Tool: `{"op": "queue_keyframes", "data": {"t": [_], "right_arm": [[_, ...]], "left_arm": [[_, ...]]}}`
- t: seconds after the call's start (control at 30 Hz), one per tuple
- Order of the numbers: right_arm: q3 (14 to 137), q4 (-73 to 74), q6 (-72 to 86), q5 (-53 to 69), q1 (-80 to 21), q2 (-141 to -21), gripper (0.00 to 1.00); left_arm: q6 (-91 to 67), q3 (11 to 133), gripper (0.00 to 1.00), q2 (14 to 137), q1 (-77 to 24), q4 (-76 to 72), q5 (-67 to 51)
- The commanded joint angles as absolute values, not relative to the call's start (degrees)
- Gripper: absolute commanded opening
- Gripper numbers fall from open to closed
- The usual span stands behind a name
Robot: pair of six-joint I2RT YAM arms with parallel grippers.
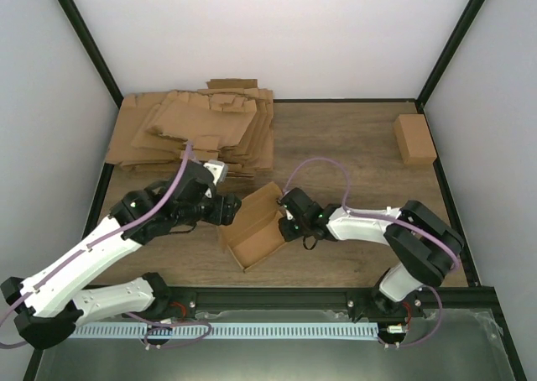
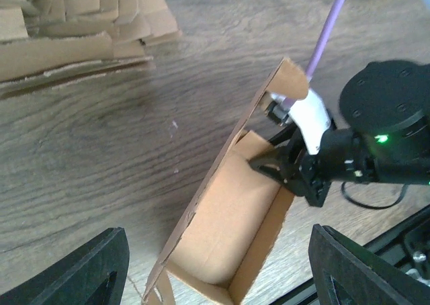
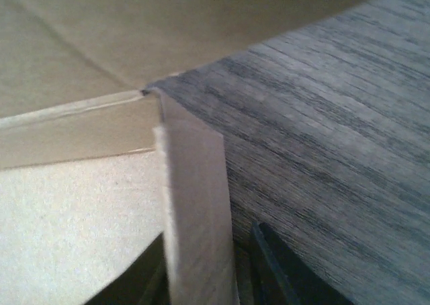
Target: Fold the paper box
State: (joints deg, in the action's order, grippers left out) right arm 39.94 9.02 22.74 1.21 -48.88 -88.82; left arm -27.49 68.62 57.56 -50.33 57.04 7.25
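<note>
The paper box (image 1: 258, 242) sits on the wooden table (image 1: 361, 154) at its near middle, between the two grippers. It is partly formed: an open tray with low walls on its near and right sides. A taller panel stands along its left side and ends in a rounded tab at the far end. In the left wrist view the tray shows a bare cardboard floor, and one black finger of the right gripper reaches down into its far right corner.

The right gripper (image 1: 288, 220) meets the box from the right, at the far end of the right wall. In the right wrist view the upright edge of that wall stands between the two dark fingers (image 3: 269, 278). They are only a little apart, one inside the tray and one outside. I cannot tell whether they are pinching the cardboard or only straddling it.

The left gripper (image 1: 228, 210) is held high above the left side of the box. Its fingers (image 2: 87, 271) are spread wide at the bottom corners of the left wrist view. They hold nothing, and the box lies beyond them.

At the far left of the table lies a heap of flat cardboard sheets (image 1: 201, 129), overlapping and untidy, well apart from the box. A small closed carton (image 1: 415, 139) rests alone at the far right edge.
</note>
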Motion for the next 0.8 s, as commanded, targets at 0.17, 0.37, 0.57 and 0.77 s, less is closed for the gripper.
{"op": "queue_keyframes", "data": {"t": [0.17,0.37,0.57,0.77], "right_arm": [[37.87,5.00,22.67,-1.05,-49.18,-86.21,0.39],[37.87,5.08,21.63,-4.08,-50.81,-85.12,0.38],[36.70,3.80,22.33,-3.42,-51.04,-85.27,0.36],[34.97,2.46,23.26,-2.48,-51.06,-84.66,0.34]], "left_arm": [[-23.14,61.30,0.76,58.98,-50.17,50.08,2.07],[-20.76,60.04,0.56,62.89,-50.18,48.61,1.82],[-20.44,59.92,0.34,65.39,-50.14,47.97,4.77],[-22.19,58.33,0.15,65.83,-47.88,48.55,6.83]]}}
